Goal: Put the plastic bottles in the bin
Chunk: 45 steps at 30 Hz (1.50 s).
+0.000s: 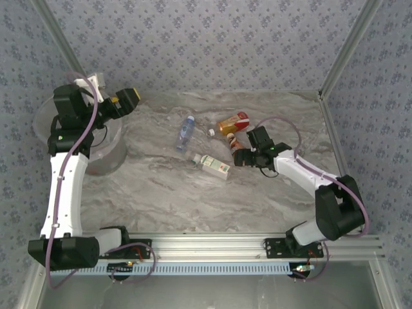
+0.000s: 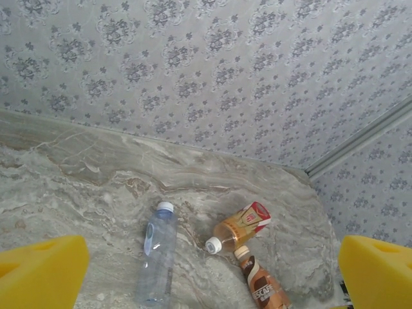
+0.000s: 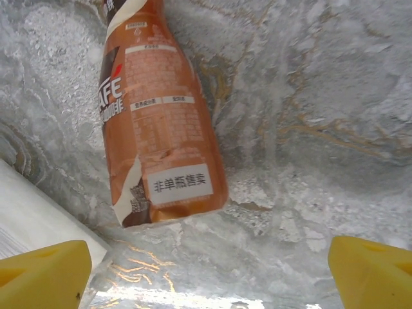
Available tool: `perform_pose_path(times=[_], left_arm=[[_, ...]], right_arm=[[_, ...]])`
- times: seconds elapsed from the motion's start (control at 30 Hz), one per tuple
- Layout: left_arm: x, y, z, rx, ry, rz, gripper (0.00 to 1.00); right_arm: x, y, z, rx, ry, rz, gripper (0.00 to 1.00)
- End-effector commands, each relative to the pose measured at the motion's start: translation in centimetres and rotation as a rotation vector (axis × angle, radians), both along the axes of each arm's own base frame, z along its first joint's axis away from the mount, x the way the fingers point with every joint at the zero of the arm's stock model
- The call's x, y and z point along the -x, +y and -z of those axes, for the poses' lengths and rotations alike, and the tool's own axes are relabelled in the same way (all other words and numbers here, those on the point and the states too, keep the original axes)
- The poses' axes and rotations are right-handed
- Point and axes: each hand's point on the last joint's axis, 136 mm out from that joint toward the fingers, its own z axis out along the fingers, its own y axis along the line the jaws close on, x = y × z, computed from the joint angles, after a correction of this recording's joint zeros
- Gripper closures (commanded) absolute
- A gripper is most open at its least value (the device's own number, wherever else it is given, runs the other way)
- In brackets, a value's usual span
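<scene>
Brown coffee bottle lies flat on the counter just ahead of the right pincer, whose jaws stand spread wide and empty, so the step in hand looks like reaching for it. Next the pincer should advance to straddle the body, clench, then carry it to the bin, near which the left pincer hangs released.

The left arm stands tall by the counter's left edge, and the left gripper is held high near the far left corner, jaws spread wide. The right arm reaches low toward the counter's middle, with the right gripper angled down, jaws wide apart.
</scene>
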Motion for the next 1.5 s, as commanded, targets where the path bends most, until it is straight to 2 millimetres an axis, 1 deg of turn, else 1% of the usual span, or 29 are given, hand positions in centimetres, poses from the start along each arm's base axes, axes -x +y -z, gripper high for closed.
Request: perform_pose_path(times=[0.0,0.2,0.27,0.33,0.4,0.47,0.57,0.67,0.77,0.9,0.97,1.07,1.2,1.4,1.47], left_arm=[[0.3,-0.3,-0.7,-0.009,-0.048,0.015,0.01],[0.2,0.0,0.1,-0.013,-0.030,-0.003,0.01],[0.2,0.1,0.4,-0.017,-0.025,-0.005,0.01],[0.2,0.1,0.6,-0.023,-0.020,-0.007,0.01],[0.3,0.3,0.8,-0.030,-0.014,-0.015,0.01],[0.3,0.4,1.0,-0.039,-0.008,-0.021,0.00],[0.4,0.5,1.2,-0.049,-0.004,-0.026,0.01],[0.4,0.6,1.3,-0.054,-0.003,-0.032,0.01],[0.4,0.6,1.4,-0.051,-0.001,-0.031,0.01],[0.5,0.6,1.4,-0.053,-0.001,-0.029,0.01],[0.5,0.6,1.4,-0.052,0.001,-0.029,0.00],[0.5,0.5,1.3,-0.047,-0.001,-0.027,0.00],[0.6,0.3,1.2,-0.039,0.000,-0.016,0.01],[0.4,0.2,1.3,-0.027,0.008,-0.014,0.00],[0.3,0.0,1.4,-0.019,0.013,-0.004,0.00]], right_arm=[[-0.1,1.2,0.7,-0.028,0.068,-0.049,0.04],[-1.5,1.3,2.4,0.042,0.119,-0.009,0.06],[-1.7,1.8,2.9,0.045,0.126,-0.018,0.07],[-1.8,2.2,3.5,0.047,0.142,-0.029,0.07],[-1.8,2.2,4.4,0.067,0.161,-0.019,0.08],[-1.8,2.3,5.0,0.080,0.176,-0.009,0.08],[-1.8,3.0,5.6,0.076,0.180,-0.021,0.10],[-1.9,2.5,6.1,0.119,0.180,-0.003,0.12],[-2.4,2.2,6.3,0.135,0.166,0.015,0.15],[-3.2,2.6,6.3,0.120,0.138,-0.007,0.19],[-3.2,2.9,6.5,0.114,0.136,-0.023,0.22],[-3.3,2.7,6.6,0.120,0.131,-0.022,0.27],[-3.2,2.6,6.2,0.113,0.108,-0.012,0.30],[-3.1,2.3,5.2,0.105,0.062,-0.007,0.42],[-3.0,2.3,4.8,0.099,0.045,-0.005,0.43]])
